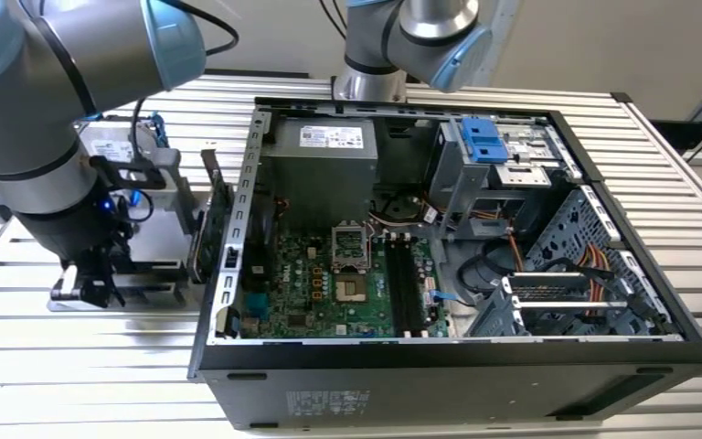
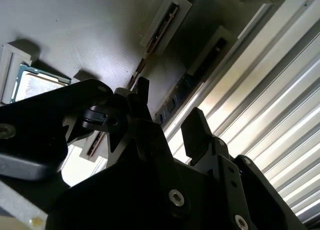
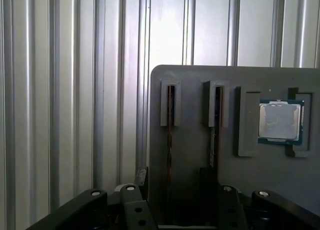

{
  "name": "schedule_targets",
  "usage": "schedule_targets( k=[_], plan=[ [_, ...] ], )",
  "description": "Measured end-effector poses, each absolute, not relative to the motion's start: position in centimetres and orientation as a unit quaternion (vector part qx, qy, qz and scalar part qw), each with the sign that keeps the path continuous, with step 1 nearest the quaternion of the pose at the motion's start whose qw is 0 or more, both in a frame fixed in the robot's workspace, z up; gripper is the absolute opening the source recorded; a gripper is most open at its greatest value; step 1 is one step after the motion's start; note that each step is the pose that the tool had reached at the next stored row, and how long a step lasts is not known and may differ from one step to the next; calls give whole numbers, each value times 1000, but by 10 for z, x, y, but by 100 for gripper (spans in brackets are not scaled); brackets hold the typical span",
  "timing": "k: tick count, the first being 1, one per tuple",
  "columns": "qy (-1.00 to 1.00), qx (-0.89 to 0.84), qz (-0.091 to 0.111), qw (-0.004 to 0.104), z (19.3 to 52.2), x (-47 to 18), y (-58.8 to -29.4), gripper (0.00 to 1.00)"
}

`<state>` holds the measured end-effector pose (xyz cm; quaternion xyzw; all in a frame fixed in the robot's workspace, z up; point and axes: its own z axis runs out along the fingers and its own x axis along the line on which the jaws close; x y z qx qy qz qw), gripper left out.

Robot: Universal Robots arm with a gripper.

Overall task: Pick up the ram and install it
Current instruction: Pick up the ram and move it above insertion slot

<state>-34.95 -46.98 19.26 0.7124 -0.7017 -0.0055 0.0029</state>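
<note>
Two narrow slots in the flat grey plastic tray hold their contents on edge, presumably so both faces are grabbable, and the black two-finger gripper sits with fingers spread open either side of the ram, the slim dark stick low-centre in the first wrist view.

ram edge-on, lower end hidden

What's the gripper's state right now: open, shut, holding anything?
Gripper: open, fingers apart, holding nothing, just above the grey tray.
</note>
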Motion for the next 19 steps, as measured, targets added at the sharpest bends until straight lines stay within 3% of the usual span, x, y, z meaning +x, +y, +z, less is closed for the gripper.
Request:
schedule_targets(
  k=[19],
  plan=[
    [-702, 712, -6, 3, 189, -350, -470, 100]
  ],
)
